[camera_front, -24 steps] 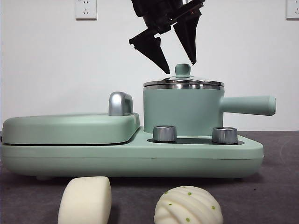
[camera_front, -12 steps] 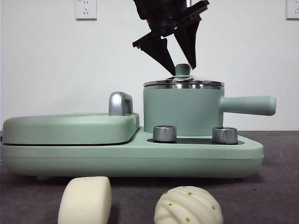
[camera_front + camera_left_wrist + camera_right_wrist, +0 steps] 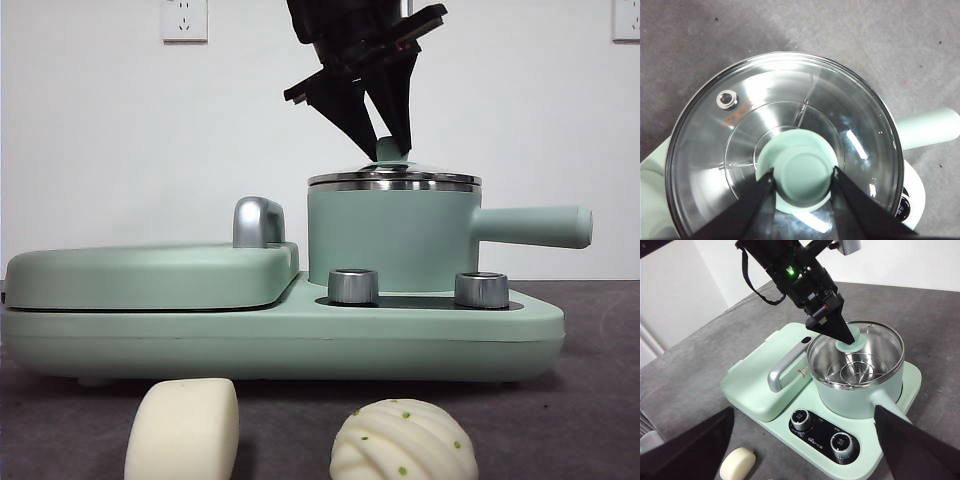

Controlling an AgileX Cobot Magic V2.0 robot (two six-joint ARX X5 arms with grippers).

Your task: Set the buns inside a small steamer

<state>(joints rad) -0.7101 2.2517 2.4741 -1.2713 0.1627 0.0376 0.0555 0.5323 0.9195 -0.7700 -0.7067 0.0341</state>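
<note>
The small steamer (image 3: 390,240) stands on the right of the mint green cooker base, with its glass lid (image 3: 393,180) on. My left gripper (image 3: 387,135) comes down from above and is shut on the lid's green knob (image 3: 802,172), one jaw on each side. The smooth block bun (image 3: 183,428) and the ridged green-flecked bun (image 3: 403,442) lie on the table in front of the base. My right gripper (image 3: 805,450) is open, high above the near table, holding nothing. The right wrist view shows the steamer (image 3: 860,390) and the smooth bun (image 3: 738,463); the ridged bun is hidden there.
The flat hinged griddle (image 3: 150,270) with its chrome handle (image 3: 258,222) fills the left of the base. Two steel dials (image 3: 352,285) sit in front of the steamer. The steamer's long handle (image 3: 530,225) points right. A white wall stands behind.
My left gripper has come down over the lid and its jaws have closed in from wide apart onto the knob. The buns and steamer have not moved.
</note>
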